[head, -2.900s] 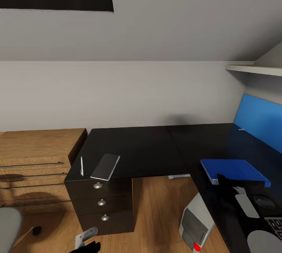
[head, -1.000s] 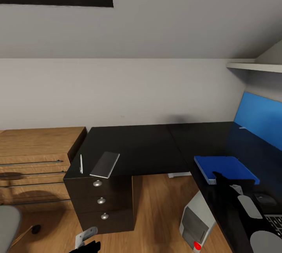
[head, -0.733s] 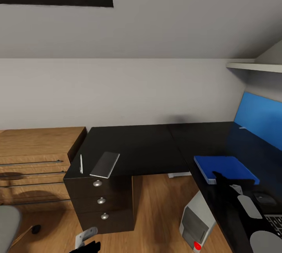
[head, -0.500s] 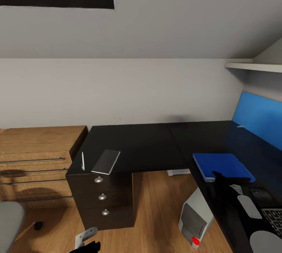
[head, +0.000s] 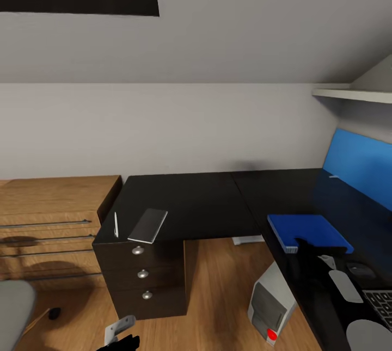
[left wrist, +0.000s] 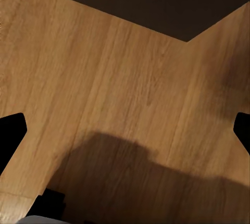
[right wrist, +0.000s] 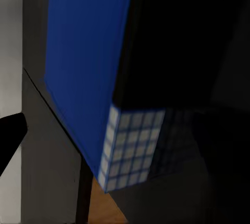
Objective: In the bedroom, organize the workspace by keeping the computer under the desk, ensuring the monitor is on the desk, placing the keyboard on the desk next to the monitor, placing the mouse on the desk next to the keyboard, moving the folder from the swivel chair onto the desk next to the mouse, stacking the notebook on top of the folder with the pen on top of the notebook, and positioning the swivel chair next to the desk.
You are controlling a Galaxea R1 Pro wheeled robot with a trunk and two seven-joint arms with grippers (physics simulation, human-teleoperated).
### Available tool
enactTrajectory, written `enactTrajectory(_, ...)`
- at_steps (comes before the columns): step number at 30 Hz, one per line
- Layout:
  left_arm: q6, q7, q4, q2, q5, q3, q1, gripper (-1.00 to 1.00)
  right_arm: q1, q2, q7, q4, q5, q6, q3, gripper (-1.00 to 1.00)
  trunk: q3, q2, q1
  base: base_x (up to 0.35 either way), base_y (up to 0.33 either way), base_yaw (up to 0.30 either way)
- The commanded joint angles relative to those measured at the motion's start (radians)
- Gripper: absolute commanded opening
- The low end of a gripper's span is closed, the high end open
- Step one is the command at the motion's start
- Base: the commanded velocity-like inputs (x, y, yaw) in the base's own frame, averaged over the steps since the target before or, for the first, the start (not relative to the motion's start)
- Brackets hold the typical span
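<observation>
The blue folder (head: 310, 229) lies flat on the right wing of the black desk (head: 201, 204). My right gripper (head: 306, 248) hovers at the folder's near edge. In the right wrist view the folder (right wrist: 83, 62) and its white edge sit close in front of the right gripper (right wrist: 125, 130), whose one visible fingertip (right wrist: 10, 135) stands far out, so it is open. The grey notebook (head: 147, 225) and the pen (head: 116, 224) lie on the left wing above the drawers. Mouse (head: 359, 270) and keyboard (head: 381, 303) are at the right. The computer (head: 271, 305) stands under the desk. My left gripper (left wrist: 125, 135) hangs open over the floor.
A wooden dresser (head: 54, 215) adjoins the desk's left end. The swivel chair's grey seat (head: 13, 307) shows at the lower left. A white shelf (head: 354, 94) and the blue back panel (head: 362, 163) bound the right side. Wood floor (head: 218, 285) lies between the drawers and the computer.
The folder and my right gripper have moved slightly left and farther along the desk. The view has shifted a little. Notebook and pen lie as before.
</observation>
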Motion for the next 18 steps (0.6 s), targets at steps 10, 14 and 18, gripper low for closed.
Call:
enactTrajectory(10,0.003,0.008,0.033,-0.001,0.008,0.0,0.0,1.0,0.0,0.004,0.007,-0.087,0.003,0.005,0.025,1.0,0.03,0.07,-0.038,0.0,0.0,0.0)
enactTrajectory(14,0.003,0.008,0.036,-0.001,0.008,0.0,0.0,1.0,0.0,0.005,0.007,-0.097,0.005,0.002,0.078,1.0,0.043,0.098,-0.054,0.0,0.0,0.0)
enactTrajectory(18,0.003,0.009,0.037,-0.001,0.008,0.0,0.0,1.0,0.0,0.005,0.007,-0.109,0.006,-0.001,0.145,1.0,0.055,0.126,-0.069,0.0,0.0,0.0)
